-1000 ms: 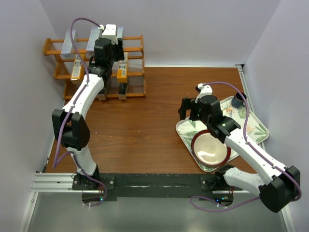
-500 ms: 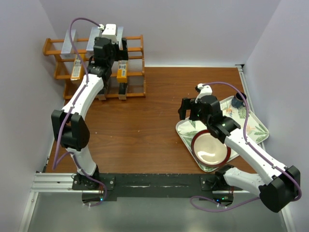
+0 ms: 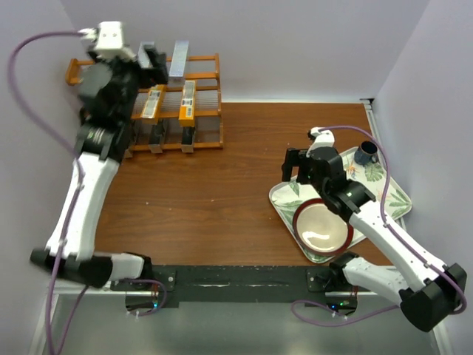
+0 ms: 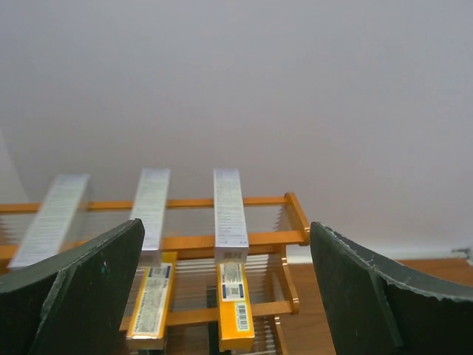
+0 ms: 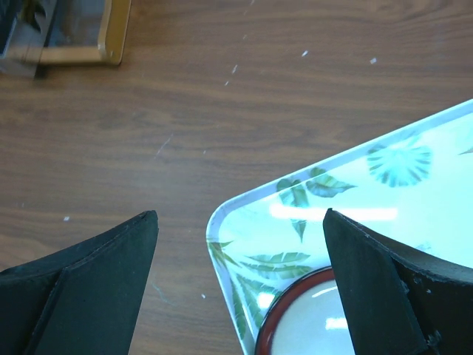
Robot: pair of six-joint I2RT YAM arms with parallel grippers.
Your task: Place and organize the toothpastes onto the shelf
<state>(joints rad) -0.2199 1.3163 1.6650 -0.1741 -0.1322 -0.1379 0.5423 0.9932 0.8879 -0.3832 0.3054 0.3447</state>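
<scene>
Because the cartons sort by colour, the shelf (image 4: 270, 238), far left on the bench (image 3: 222, 192), carries three silver cartons (image 4: 229, 207) on its top tier, orange cartons (image 4: 235, 307) below, and black cartons (image 3: 188, 138) lowest; the arm hides some. Left claw (image 4: 225, 229): wide, empty, hovering just near of the top tier, judged clear of the stock. Right claw (image 5: 238, 222): wide, empty, over the tray's (image 5: 332, 188) left edge by the bowl (image 3: 323, 233), out of the way.

Plain pale lilac back wall (image 3: 295, 44), matching left wall (image 3: 22, 192) and right wall (image 3: 436, 89), brown wood-grain table top (image 3: 222, 192) with small white specks, black mounting bar (image 3: 236, 282) and aluminium rail (image 3: 81, 279) along its near edge, soft even light
</scene>
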